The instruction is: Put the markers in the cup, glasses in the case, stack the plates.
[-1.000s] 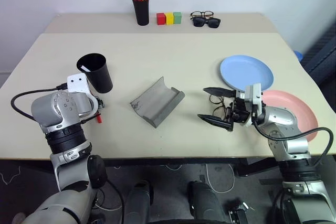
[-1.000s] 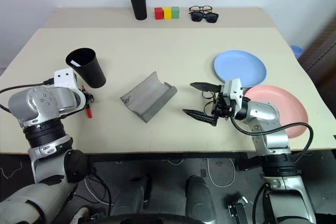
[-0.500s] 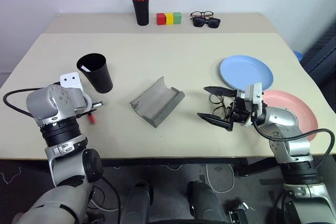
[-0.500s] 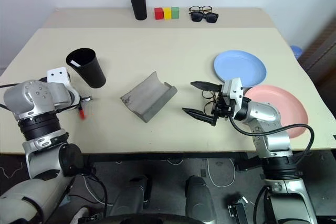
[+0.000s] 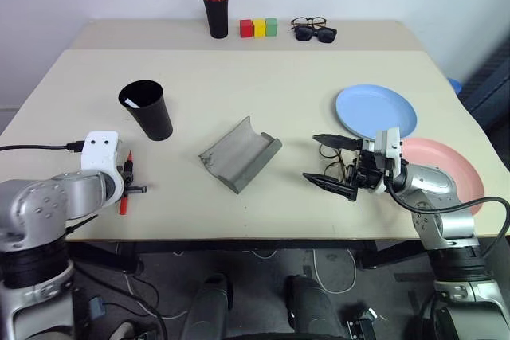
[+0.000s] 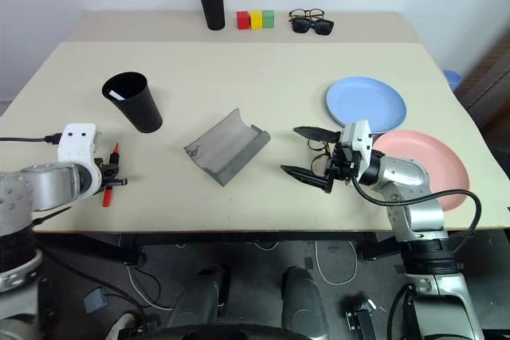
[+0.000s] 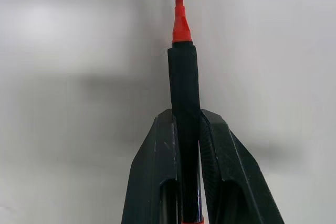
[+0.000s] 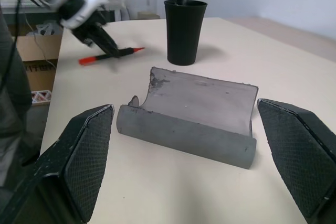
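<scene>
the red marker (image 7: 183, 103) is cut off by the lower edge of the left wrist frame, its rear end hidden between the left gripper's (image 7: 185, 129) jaws, and the bench behind it there is blurred to plain grey. inside the cup (image 5: 147, 109), at centre left of the head frame, a sliver of white shows, too small to tell what it is. the glasses (image 5: 335, 166) at the right gripper (image 5: 333, 166) are mostly hidden among its jaws and cables.
</scene>
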{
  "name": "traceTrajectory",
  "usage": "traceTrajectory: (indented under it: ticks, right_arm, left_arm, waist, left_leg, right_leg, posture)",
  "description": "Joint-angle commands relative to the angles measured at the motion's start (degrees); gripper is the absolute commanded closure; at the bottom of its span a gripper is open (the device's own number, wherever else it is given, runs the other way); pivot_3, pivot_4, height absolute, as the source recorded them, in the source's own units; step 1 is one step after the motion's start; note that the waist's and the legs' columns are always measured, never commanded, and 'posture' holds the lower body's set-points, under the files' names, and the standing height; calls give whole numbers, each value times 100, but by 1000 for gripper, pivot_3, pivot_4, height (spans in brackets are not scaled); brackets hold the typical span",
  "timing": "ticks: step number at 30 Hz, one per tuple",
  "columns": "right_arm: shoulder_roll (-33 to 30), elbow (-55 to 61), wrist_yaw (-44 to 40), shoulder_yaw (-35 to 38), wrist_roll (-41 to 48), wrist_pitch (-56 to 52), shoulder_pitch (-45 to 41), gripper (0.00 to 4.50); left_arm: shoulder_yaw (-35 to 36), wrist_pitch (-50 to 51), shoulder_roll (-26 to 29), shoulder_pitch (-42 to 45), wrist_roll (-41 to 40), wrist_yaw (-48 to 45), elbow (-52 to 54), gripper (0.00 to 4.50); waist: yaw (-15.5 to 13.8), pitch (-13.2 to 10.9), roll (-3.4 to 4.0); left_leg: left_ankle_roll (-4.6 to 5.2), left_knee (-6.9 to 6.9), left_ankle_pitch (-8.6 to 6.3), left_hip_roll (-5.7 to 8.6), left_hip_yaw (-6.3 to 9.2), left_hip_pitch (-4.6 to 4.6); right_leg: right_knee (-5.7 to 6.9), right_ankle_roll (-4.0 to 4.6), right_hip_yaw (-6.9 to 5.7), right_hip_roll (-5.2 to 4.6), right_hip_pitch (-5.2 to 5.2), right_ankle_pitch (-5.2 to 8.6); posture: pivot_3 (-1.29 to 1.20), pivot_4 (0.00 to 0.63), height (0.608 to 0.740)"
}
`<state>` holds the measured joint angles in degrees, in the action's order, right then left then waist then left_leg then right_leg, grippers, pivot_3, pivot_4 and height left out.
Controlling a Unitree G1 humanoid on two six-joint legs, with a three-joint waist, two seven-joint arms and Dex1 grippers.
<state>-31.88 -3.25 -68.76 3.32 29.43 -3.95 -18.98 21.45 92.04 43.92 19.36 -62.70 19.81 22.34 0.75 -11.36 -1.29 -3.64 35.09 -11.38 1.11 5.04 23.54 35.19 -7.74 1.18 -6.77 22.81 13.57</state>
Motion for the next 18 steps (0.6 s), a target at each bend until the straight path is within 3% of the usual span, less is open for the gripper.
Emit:
traceTrajectory:
  ticks: [1,4,7,11,16,18]
  right_arm:
    - [89,-145,-115,4,-30,222,-208,0]
    - [155,-312,-157,-33,-69,297,-325,0]
    - [197,-394,-168,-28,-77,275,-396,0]
    - [247,-415,-39,27,-46,199,-430,0]
    - [264,-435,72,77,-75,261,-446,0]
    - [269,-463,132,109,-101,330,-435,0]
  left_arm:
    - [-157,46,538,4,-1144,-274,660,4471]
    - [-429,46,768,261,-1187,-600,990,4471]
    - [-944,-689,720,730,-489,-955,1388,4471]
    - [-2201,-3218,617,1231,2040,-1358,1322,4471]
    - [-2405,-4862,-104,1530,3629,-1273,534,4471]
    - [-2388,-5774,-457,1695,4550,-801,-207,4471]
  waist:
    - [-7,0,0]
    - [-1,0,0]
    - [-3,0,0]
    - [-2,0,1]
    - [-3,-1,3]
    - [-13,-1,2]
  left_leg:
    - [-2,0,-1,0,0,1]
    - [-2,2,-1,2,-4,1]
    - [-2,-2,-1,2,-4,10]
    - [9,-8,7,2,-10,24]
    - [17,-11,12,2,-17,49]
    - [18,-7,13,2,-14,56]
  right_leg:
    - [-7,1,0,-1,-3,0]
    - [-17,2,0,-4,-6,0]
    - [-18,7,-1,-3,1,-3]
    - [-20,23,0,-2,17,-13]
    - [-21,19,6,0,44,-13]
    - [-20,17,5,2,48,-13]
  posture:
    - [0,150,740]
    - [0,150,740]
    - [0,150,740]
    - [0,150,740]
    - [0,150,740]
    - [0,150,740]
